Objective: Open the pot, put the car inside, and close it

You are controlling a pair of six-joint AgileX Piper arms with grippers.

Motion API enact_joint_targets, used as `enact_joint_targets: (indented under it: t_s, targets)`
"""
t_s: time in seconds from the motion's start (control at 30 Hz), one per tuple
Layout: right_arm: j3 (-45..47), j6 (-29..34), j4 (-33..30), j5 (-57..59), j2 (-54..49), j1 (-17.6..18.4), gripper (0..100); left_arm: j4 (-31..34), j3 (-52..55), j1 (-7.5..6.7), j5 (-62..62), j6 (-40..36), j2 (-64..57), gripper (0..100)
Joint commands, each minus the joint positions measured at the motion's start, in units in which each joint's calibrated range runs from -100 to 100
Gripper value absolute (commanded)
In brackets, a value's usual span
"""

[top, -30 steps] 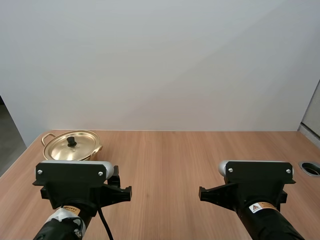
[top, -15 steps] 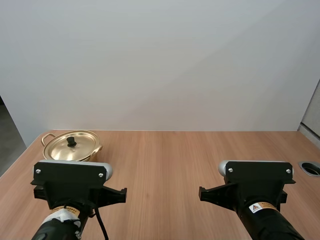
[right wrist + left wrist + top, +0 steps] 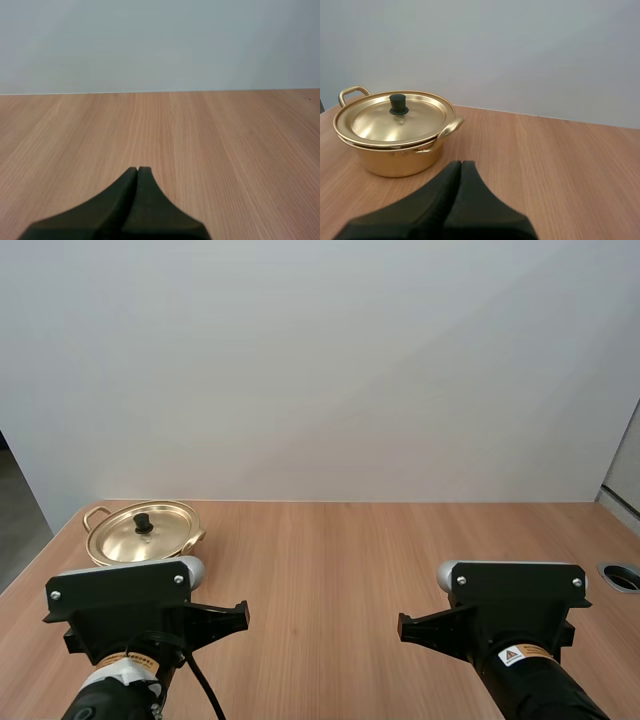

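Pot [image 3: 400,162], lid [image 3: 395,120] on, far left on table [image 3: 350,570], both jaws pressed together

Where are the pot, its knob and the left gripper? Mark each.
pot [image 3: 395,162]: left wrist view, side wall.
knob [image 3: 397,102]: left wrist view, its black top.
left gripper [image 3: 460,165]: left wrist view, shut fingertips.

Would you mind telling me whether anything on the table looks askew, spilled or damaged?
Nothing stands out: the pot sits upright on the table, its lid seated squarely, with no spill or dent visible.
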Motion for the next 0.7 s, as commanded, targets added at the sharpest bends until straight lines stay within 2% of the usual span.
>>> enact_joint_targets:
  t_s: [0.0, 0.27, 0.43, 0.53, 0.67]
  targets:
    - [0.0, 0.0, 0.1, 0.0, 0.0, 0.0, 0, -0.1, 0.0, -0.02, -0.1, -0.1, 0.0, 0]
    - [0.0, 0.0, 0.1, -0.2, -1.9, 0.1, 0, -0.1, 0.0, -0.02, -0.1, -0.1, 0.0, 0]
    - [0.0, 0.0, -0.7, -1.3, -1.9, 3.8, 0, -0.1, 0.0, -0.02, -0.1, -0.1, 0.0, 0]
    - [0.0, 0.0, -5.5, -2.5, -1.9, 6.9, 0, -0.1, 0.0, -0.02, -0.1, -0.1, 0.0, 0]
    - [0.0, 0.0, -11.3, -8.7, -1.9, 9.1, 0, -0.1, 0.0, -0.02, -0.1, -0.1, 0.0, 0]
